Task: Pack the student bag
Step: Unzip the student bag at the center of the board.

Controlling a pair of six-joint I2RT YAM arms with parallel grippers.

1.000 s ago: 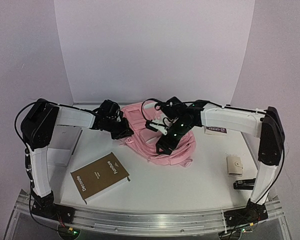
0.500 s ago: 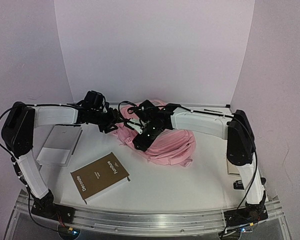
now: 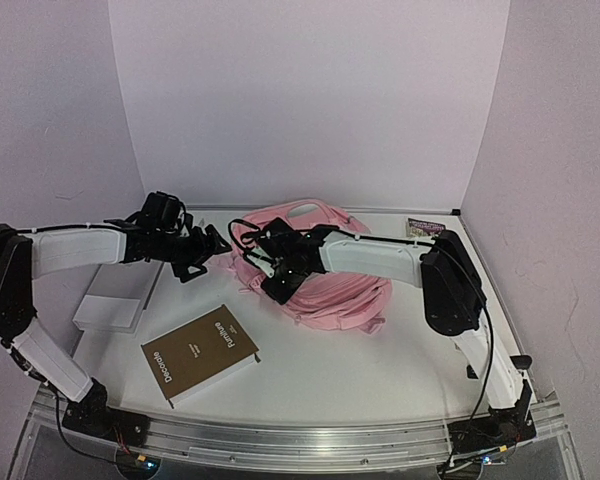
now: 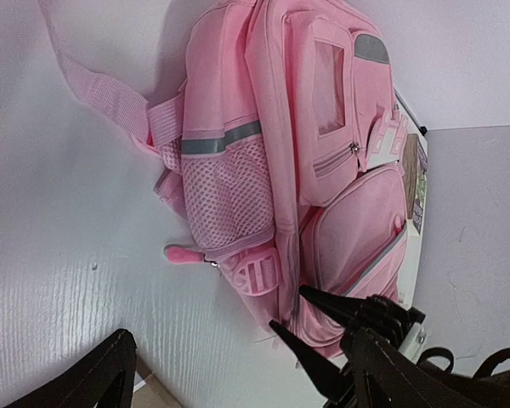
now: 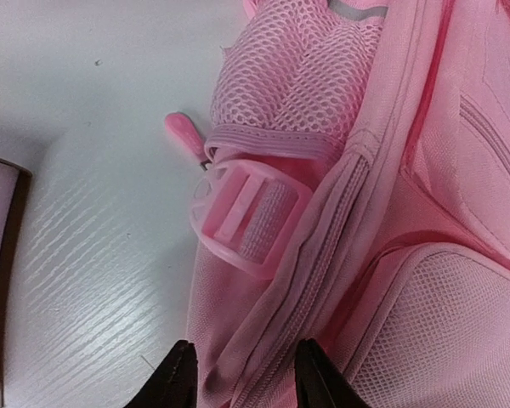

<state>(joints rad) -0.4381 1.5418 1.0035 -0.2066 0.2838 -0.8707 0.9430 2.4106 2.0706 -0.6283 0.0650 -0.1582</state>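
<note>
Overhead view of a white desk [image 3: 330,370], seen from my base at 6 o'clock. Nearest me, at 7 o'clock, a brown hardback book [image 3: 200,355] lies flat. Beyond it, at 9 o'clock, is a pale notebook [image 3: 115,298]. Further in, my left end effector [image 3: 205,250] hangs just off the 9 o'clock side of the student bag [image 3: 330,275]. Its fingers are spread wide, with nothing between them and nothing held. The bag, soft and pink, lies slumped at the desk's centre and runs back toward 12 o'clock. My right end effector [image 5: 245,374] is on its 8 o'clock edge. Its fingers stand partway apart, astride a ridge of fabric beside a zip seam. I cannot tell whether they are pinching it or only straddling it. Just past them are a pink plastic buckle [image 5: 242,217], a loose zip pull [image 5: 183,132] lying on the desk, and a mesh side pocket [image 5: 297,72]. At the far back, at 1 o'clock, is a small printed card [image 3: 425,227]. I judge the main risk to be the bag sliding: nothing pins it, so a pull on loose cloth could drag the whole bag instead of opening it. My fingers could also close on fabric rather than the zip pull, or snag the buckle strap. My two arms are close enough together to knock.
</note>
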